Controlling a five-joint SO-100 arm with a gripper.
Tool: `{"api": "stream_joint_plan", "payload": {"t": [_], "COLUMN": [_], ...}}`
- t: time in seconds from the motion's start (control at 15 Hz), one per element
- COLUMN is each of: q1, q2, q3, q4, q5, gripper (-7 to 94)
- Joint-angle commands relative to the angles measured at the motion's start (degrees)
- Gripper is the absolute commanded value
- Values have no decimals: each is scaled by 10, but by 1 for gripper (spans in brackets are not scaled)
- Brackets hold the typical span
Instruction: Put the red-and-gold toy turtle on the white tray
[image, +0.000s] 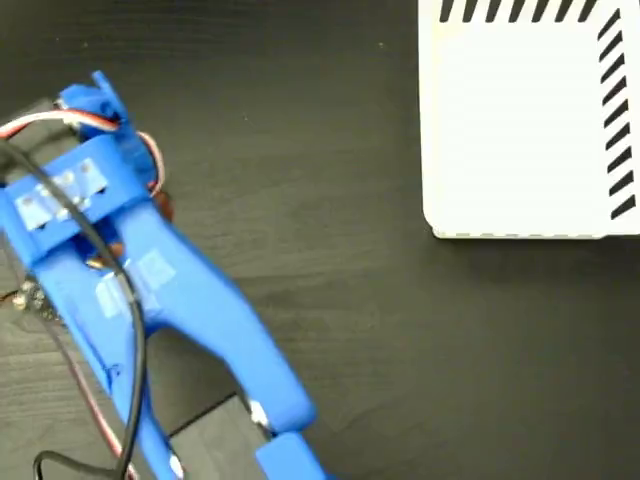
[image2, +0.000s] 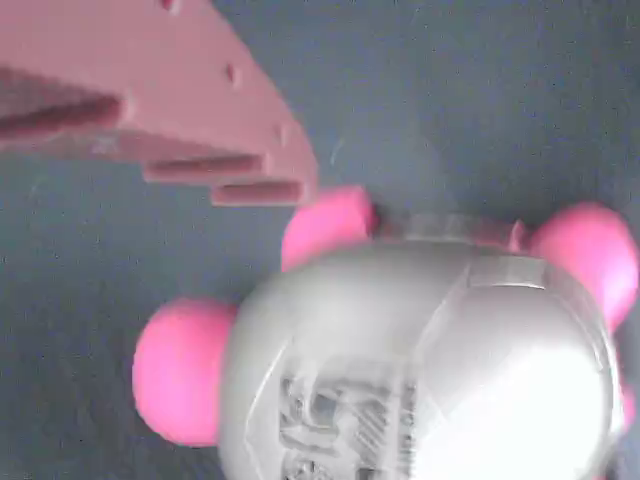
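Step in hand looks like the grasp approach. Blue plastic arm (image: 150, 290) is at left in fixed view, covering the toy. Wrist view: glossy domed-shell soft turtle w/ pink-red rounded feet (image2: 420, 370) on dark matte tabletop (image: 330, 300), just below one ribbed pincer finger (image2: 170, 110). Pincer opening: can't tell, nothing visibly held. Advice: straddle shell at widest pt, close gently since the dome looks slick. Flat white striped-edge tray (image: 520, 140) is well apart, top right.

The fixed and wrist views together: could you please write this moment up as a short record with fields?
arm: blue arm low over the dark table, at the left of the fixed view
turtle: toy turtle fills the wrist view, resting on the table; almost hidden under the arm in the fixed view
gripper: one finger shows above and left of the turtle, apart from it; open or shut unclear
tray: white tray at top right of the fixed view, nothing on its visible part
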Motion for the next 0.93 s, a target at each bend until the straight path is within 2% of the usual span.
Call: {"api": "stream_joint_plan", "payload": {"t": [0.0, 0.87], "q1": [-8, -12], "q2": [19, -14], "q3": [11, 142], "q4": [-14, -149], "q5": [-6, 5], "gripper": [59, 59]}}
